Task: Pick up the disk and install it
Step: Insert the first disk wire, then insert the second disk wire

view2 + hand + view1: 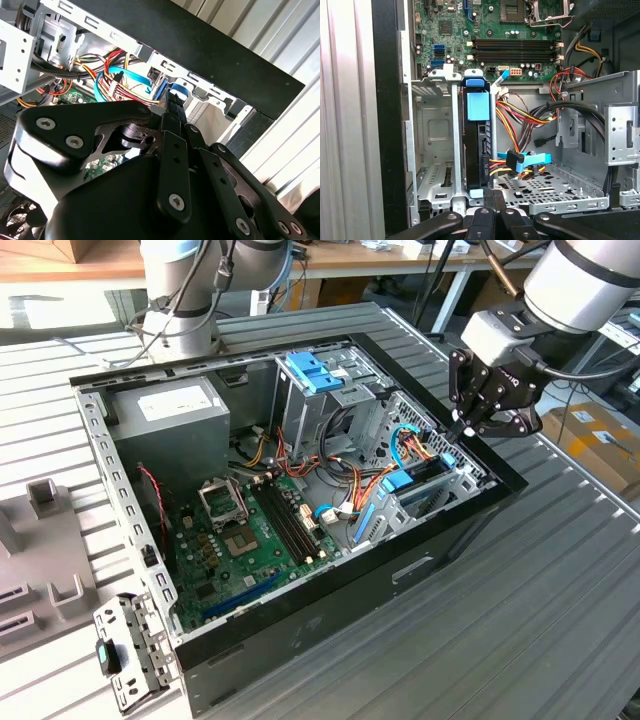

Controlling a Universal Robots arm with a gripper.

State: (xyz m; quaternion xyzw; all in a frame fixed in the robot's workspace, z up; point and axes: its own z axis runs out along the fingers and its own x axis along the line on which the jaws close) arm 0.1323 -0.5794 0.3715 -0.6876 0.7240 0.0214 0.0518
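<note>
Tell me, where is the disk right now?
The disk stands on edge in the metal drive cage inside the computer case, just below the claw, at the exterior view's right.

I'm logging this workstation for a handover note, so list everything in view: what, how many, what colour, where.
computer case: one, black, open on the grey slatted table.
disk: one, dark with blue rails, standing in the metal drive cage beside the case wall.
power supply: one, grey, far corner of the case.
motherboard: one, green, case floor.
blue tray: one, atop the upper bay.
gripper: one, black, fingers together, over the drive cage.
</note>
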